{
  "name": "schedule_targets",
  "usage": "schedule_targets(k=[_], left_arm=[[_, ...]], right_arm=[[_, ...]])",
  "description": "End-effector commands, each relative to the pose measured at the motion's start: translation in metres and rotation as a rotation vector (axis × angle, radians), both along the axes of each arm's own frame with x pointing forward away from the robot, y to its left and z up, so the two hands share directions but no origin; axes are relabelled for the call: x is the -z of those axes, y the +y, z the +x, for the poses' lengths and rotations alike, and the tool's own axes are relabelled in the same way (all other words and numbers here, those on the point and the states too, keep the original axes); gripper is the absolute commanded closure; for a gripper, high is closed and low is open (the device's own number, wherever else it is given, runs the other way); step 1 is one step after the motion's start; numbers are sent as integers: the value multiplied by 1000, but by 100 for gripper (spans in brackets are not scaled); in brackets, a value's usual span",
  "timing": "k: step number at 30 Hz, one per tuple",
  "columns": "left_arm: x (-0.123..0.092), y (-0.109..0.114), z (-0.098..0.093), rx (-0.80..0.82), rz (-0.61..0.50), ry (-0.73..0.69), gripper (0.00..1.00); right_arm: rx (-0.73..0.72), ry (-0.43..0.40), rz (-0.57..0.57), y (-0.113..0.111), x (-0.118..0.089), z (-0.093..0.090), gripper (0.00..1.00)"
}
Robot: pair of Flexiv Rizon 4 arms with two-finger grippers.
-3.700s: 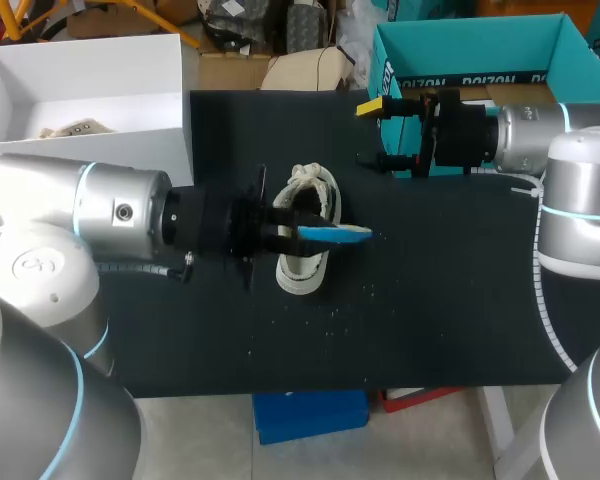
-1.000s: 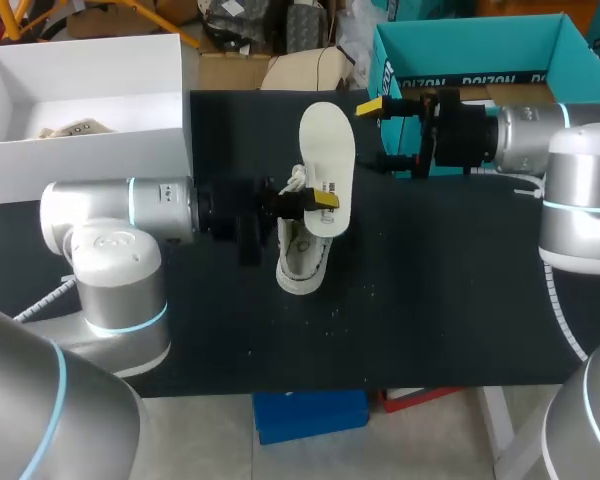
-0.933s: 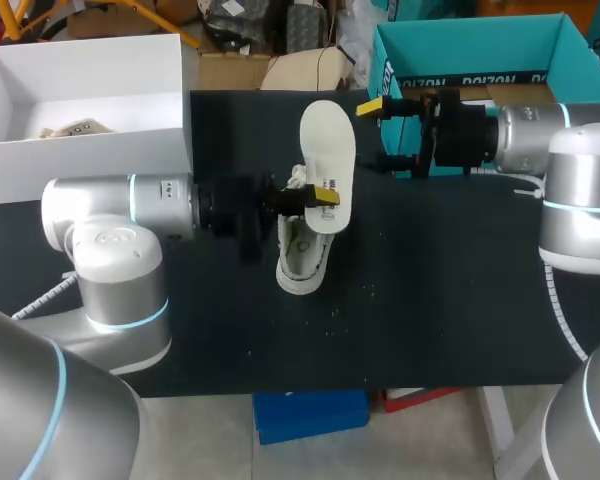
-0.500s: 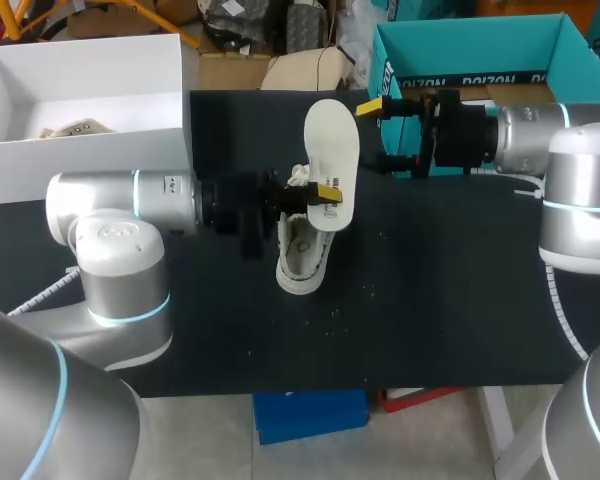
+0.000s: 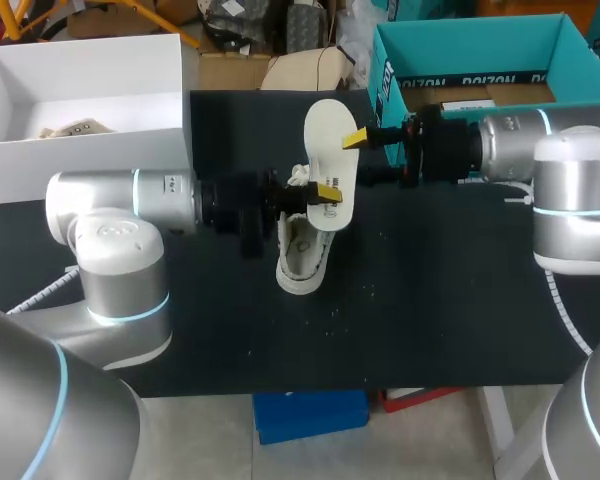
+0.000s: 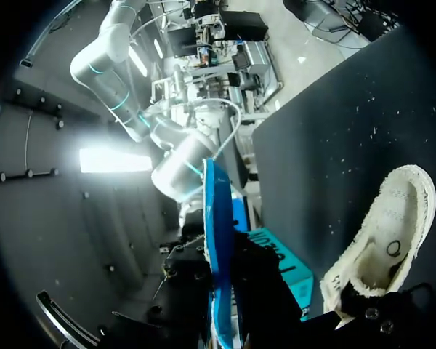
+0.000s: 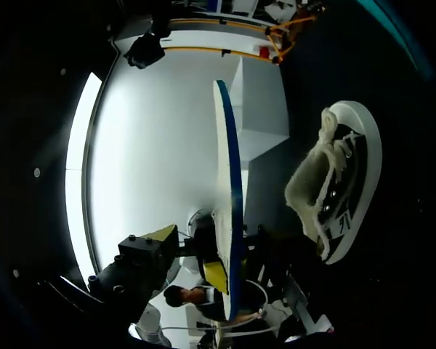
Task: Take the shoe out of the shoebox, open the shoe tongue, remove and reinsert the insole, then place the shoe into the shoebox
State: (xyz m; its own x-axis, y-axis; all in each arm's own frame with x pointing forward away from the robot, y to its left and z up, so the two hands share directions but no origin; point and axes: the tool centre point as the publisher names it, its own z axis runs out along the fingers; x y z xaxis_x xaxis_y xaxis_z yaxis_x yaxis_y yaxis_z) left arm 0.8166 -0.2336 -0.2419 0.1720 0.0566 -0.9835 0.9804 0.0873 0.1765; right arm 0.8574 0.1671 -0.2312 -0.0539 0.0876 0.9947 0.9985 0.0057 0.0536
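Head view: at centre frame the left hand (image 5: 325, 192) grips the white insole (image 5: 330, 140) roughly flat, over the shoe (image 5: 302, 255) lying on the tabletop (image 5: 430, 300). The right hand (image 5: 359, 158), fingers wide, sits at the insole's right edge.
Left wrist view: the insole is edge-on in the grip, with the shoe beside it.
Right wrist view: the insole is edge-on ahead.

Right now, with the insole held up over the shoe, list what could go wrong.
1. The left gripper pinches the insole only near one end; a nudge from the open right gripper beside it could pivot it or knock it loose.
2. Nothing holds the shoe on the table, so pushing the insole in could shove or tip it.
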Motion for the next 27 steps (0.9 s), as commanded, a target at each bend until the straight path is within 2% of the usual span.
schedule_targets(k=[1, 9, 24, 25, 27], left_arm=[[0, -1, -1, -3, 3, -2, 100], [0, -1, -1, -3, 3, -2, 100], [0, -1, -1, -3, 3, -2, 100], [0, -1, -1, -3, 3, -2, 100], [0, -1, -1, -3, 3, -2, 100]], right_arm=[[-29, 7, 3, 11, 10, 6, 58], [-24, 11, 0, 14, 13, 7, 68], [-15, -1, -14, 9, 11, 19, 72], [-15, -2, -14, 9, 11, 19, 77], [-14, -5, -16, 9, 10, 20, 100]])
